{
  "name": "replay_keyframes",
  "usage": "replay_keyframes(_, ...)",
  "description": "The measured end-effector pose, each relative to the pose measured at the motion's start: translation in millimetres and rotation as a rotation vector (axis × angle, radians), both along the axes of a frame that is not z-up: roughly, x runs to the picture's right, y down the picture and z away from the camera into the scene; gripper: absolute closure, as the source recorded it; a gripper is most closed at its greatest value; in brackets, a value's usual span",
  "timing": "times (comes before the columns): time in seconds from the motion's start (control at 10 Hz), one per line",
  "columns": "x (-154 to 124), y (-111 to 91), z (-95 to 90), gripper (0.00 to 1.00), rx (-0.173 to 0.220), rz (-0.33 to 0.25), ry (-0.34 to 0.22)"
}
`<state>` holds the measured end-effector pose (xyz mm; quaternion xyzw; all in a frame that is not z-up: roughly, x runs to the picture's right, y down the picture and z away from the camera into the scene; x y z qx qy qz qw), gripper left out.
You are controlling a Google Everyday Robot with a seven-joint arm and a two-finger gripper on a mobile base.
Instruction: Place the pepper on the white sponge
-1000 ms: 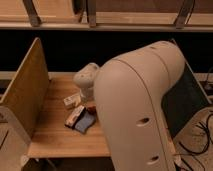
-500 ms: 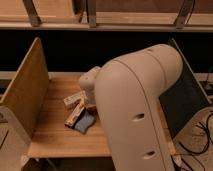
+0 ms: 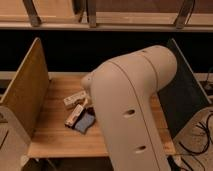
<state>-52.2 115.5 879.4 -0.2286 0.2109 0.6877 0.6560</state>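
My own large cream arm (image 3: 132,107) fills the middle of the camera view and hides much of the wooden table (image 3: 55,140). The gripper is out of sight behind it. A pale oblong block (image 3: 75,99), seemingly the white sponge, lies on the table just left of the arm. Close in front of it lie a brown and red packet (image 3: 75,115) and a blue item (image 3: 84,122). The pepper is hidden or out of view.
A tilted wooden panel (image 3: 25,95) walls the table's left side and a dark panel (image 3: 182,95) the right. Shelving with metal posts (image 3: 92,12) runs along the back. Cables (image 3: 200,142) lie on the floor at the lower right.
The arm's rounded end near the pale block has sunk slightly. The things on the table have not moved.
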Motion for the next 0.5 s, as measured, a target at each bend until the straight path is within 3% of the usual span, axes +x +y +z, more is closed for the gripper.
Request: replay_keyframes(0.5,15,21,17.0,0.20,-0.046,0.055,0.055)
